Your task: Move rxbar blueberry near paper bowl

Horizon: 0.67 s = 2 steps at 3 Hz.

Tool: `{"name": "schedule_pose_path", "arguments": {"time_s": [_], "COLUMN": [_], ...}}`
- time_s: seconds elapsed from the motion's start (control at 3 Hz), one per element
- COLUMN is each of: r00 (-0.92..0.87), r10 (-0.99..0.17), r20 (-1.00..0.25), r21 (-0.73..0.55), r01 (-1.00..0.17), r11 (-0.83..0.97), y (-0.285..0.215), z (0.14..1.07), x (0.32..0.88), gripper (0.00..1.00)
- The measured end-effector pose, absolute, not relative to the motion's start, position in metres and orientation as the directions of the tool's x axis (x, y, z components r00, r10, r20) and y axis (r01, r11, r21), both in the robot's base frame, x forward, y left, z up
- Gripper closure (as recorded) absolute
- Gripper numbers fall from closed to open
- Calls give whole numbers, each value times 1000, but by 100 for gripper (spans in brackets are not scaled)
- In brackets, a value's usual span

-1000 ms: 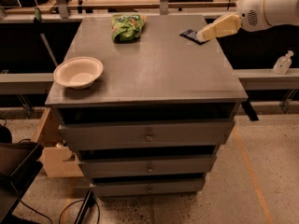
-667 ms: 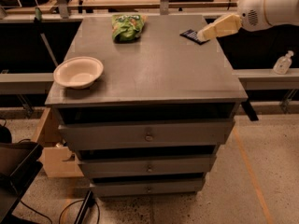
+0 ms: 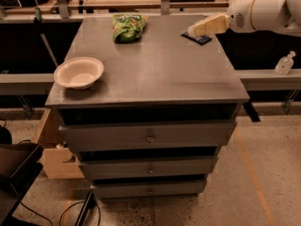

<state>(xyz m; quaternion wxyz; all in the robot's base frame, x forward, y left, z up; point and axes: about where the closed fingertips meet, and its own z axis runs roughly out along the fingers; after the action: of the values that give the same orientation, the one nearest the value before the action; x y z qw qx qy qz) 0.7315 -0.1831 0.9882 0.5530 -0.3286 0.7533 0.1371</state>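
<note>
The rxbar blueberry (image 3: 198, 38) is a small flat dark navy wrapper lying on the grey cabinet top (image 3: 155, 69) near its far right edge. The gripper (image 3: 194, 31) reaches in from the right on a white arm, its cream fingers right over the bar's upper left part and partly hiding it. The paper bowl (image 3: 78, 72) is round and off-white and sits at the near left corner of the top, far from the bar.
A green chip bag (image 3: 127, 27) lies at the far middle of the top. The cabinet has three drawers (image 3: 149, 136) below. A hand-sanitizer bottle (image 3: 285, 63) stands on a ledge at the right. A cardboard box (image 3: 56, 154) sits on the floor at the left.
</note>
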Motion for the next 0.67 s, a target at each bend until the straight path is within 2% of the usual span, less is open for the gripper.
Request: {"name": "schedule_pose_path", "arguments": {"time_s": [0.67], "r00": [-176], "r10": [-290], "r20": [-941], "r21": [-134], "r01": [-591], "r11": [795], "y": [-219], "z": [949], "x": [821], "gripper": [0]}}
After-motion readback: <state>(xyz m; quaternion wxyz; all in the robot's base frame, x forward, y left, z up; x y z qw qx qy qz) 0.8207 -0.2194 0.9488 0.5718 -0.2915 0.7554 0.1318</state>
